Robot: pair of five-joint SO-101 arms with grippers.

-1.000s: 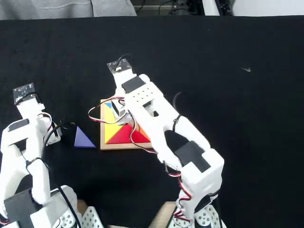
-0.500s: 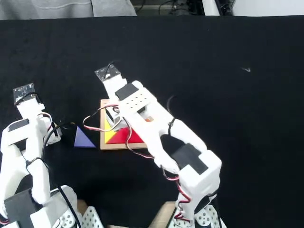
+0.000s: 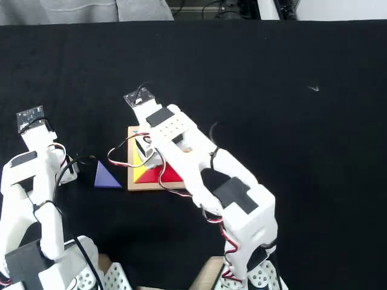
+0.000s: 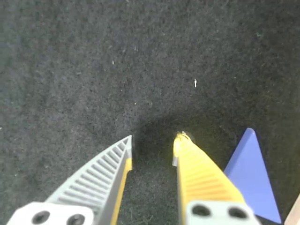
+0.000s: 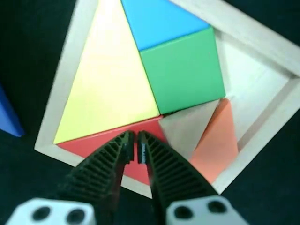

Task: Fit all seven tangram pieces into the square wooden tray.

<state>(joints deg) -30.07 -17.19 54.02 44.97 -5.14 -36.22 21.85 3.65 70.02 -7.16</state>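
Fingers on my right gripper [image 5: 135, 138] are pinched together on nothing, hovering over the tray [image 5: 251, 89]. Five pieces sit in it: yellow triangle [image 5: 108, 89], red triangle [image 5: 77, 146], green square [image 5: 180, 70], blue triangle [image 5: 159, 18], orange parallelogram [image 5: 218, 140]. Bare wood remains around the orange one. My left gripper [image 4: 154, 138] is partly open just beside the loose violet triangle [image 4: 248, 178], which I reckon is still to place.

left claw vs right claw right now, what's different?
The left claw is open; the right claw is shut, empty. The left claw is over bare black cloth beside the blue triangle; the right claw is over the red piece in the tray. The left claw has one grey and one yellow finger; the right claw's are both black. Both point down at the table.
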